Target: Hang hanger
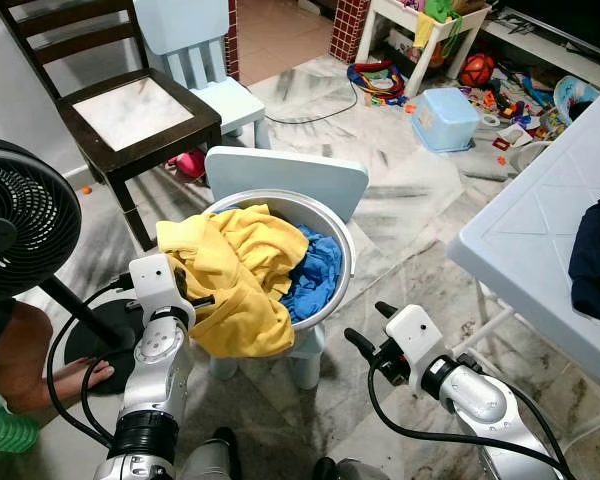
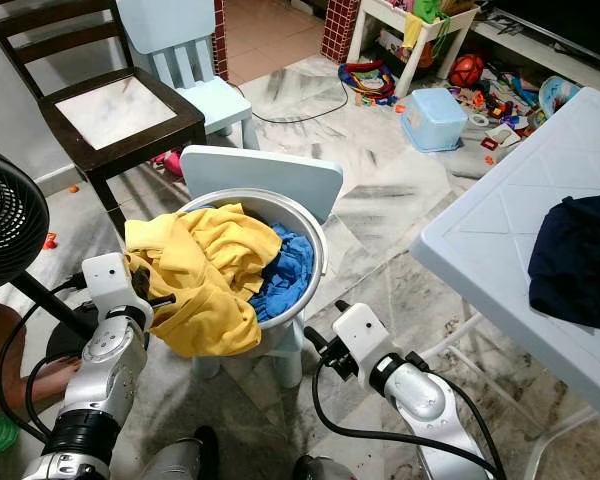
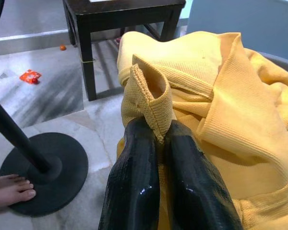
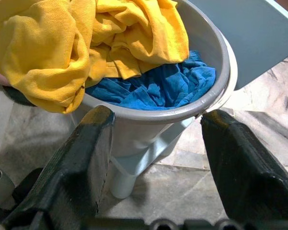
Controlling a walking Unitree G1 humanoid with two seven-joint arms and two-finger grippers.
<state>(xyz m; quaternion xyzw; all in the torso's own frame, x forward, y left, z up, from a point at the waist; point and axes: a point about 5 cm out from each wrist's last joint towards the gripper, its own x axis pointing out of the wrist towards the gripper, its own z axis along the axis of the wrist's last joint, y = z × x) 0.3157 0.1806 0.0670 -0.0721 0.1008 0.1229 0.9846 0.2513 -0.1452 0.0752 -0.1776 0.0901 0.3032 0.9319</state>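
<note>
A yellow garment point(image 1: 235, 270) spills over the near rim of a grey basin point(image 1: 342, 250), with a blue cloth point(image 1: 318, 275) beneath it. The basin stands on a small light-blue chair point(image 1: 285, 175). My left gripper point(image 1: 198, 298) is at the basin's left side, shut on a folded ribbed edge of the yellow garment point(image 3: 151, 96); the black fingers point(image 3: 134, 172) pinch it tight. My right gripper point(image 1: 370, 325) hovers open to the right of the basin and lower, nothing between its fingers point(image 4: 86, 158), facing the basin wall point(image 4: 149, 120).
A black floor fan point(image 1: 20, 220) stands at the left, a person's bare foot point(image 1: 75, 378) by its base. A dark wooden chair point(image 1: 130, 110) and another light-blue chair point(image 1: 195, 50) stand behind. A white table point(image 1: 540, 220) with a dark garment point(image 1: 598, 260) is to the right. Toys litter the far floor.
</note>
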